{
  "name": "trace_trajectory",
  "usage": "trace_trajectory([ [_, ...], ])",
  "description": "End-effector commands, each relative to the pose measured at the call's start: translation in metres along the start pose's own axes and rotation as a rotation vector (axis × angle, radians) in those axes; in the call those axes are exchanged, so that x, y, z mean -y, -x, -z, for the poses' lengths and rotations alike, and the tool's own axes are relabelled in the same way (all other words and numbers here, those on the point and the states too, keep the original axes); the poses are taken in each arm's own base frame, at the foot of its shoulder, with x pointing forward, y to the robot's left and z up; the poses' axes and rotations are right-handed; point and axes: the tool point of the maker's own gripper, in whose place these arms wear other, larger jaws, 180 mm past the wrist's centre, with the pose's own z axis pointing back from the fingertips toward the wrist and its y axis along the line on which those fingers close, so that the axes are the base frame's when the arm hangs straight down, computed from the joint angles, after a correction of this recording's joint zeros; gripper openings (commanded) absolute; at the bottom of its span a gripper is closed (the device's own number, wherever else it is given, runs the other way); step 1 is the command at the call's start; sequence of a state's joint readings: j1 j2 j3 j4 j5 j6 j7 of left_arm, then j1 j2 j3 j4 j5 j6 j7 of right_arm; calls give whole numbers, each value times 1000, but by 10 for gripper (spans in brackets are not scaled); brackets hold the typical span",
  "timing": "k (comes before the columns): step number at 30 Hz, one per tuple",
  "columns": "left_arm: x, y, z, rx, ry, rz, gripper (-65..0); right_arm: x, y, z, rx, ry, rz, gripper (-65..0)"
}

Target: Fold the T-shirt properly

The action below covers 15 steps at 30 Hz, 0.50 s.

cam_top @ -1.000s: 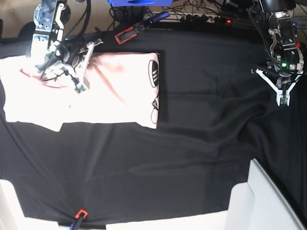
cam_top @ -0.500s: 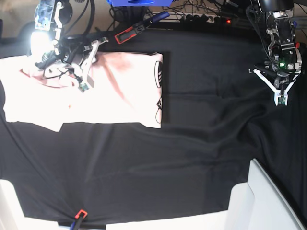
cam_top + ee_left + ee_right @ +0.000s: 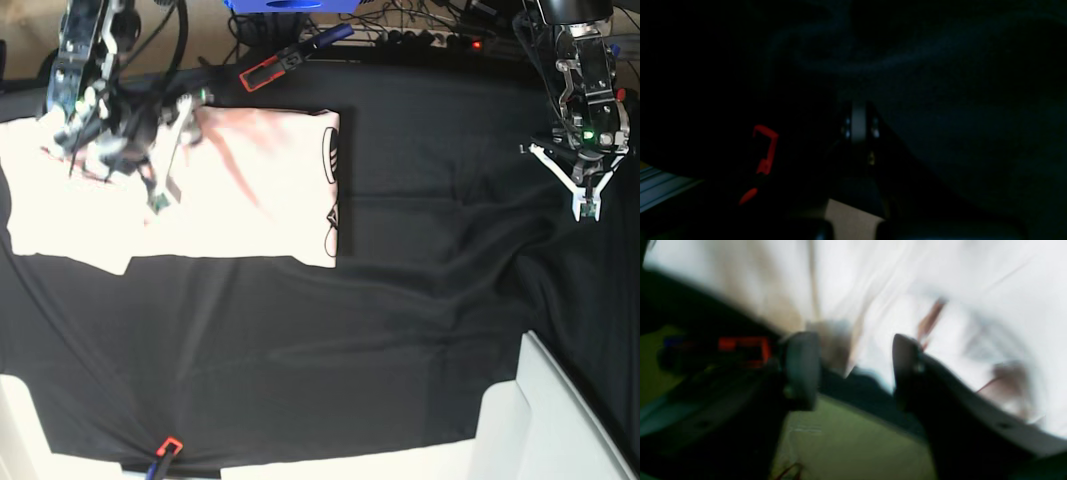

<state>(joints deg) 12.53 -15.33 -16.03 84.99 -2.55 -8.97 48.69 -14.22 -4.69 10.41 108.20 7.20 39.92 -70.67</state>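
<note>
A: What sits nearest the camera in the base view?

B: A small red-and-black clamp (image 3: 166, 447) at six o'clock, pinning the black cloth-covered surface (image 3: 400, 300). A white panel (image 3: 560, 420) fills the corner at five o'clock.

A: And the shirt?

B: The large pale pink cotton T-shirt (image 3: 240, 200) lies flat on the surface at ten o'clock, partly folded, with black printed lettering (image 3: 331, 190) showing along its three o'clock edge.

A: The right tool?

B: The right tool (image 3: 150, 150) is over the shirt's ten o'clock part. The right wrist view is blurred, yet its two dark fingers (image 3: 803, 370) stand parted with nothing between them: released.

A: The left one?

B: The left tool (image 3: 588, 195) hangs at two o'clock above bare cloth, well apart from the shirt, clenched on nothing. Farthest off, another red clamp (image 3: 270, 68) grips the surface's twelve o'clock edge.
</note>
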Motion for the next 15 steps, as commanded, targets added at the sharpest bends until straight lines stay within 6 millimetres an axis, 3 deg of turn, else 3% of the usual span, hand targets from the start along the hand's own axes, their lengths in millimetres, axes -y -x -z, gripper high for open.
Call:
trace_trajectory([
  [1,5,-18,-7,58,8,1,-650,10,-15,-4,41,23,-17,-441],
  [5,53,-35,-23,130,163,77,-650,28,-30,5,38,32,-30,-650],
  [12,159,-65,-59,247,430,222,-650,41,-28,33,-33,-14,-10,-637],
  [15,201,-70,-73,278,524,294,-650,26,-36,37,-31,-39,-74,-637],
])
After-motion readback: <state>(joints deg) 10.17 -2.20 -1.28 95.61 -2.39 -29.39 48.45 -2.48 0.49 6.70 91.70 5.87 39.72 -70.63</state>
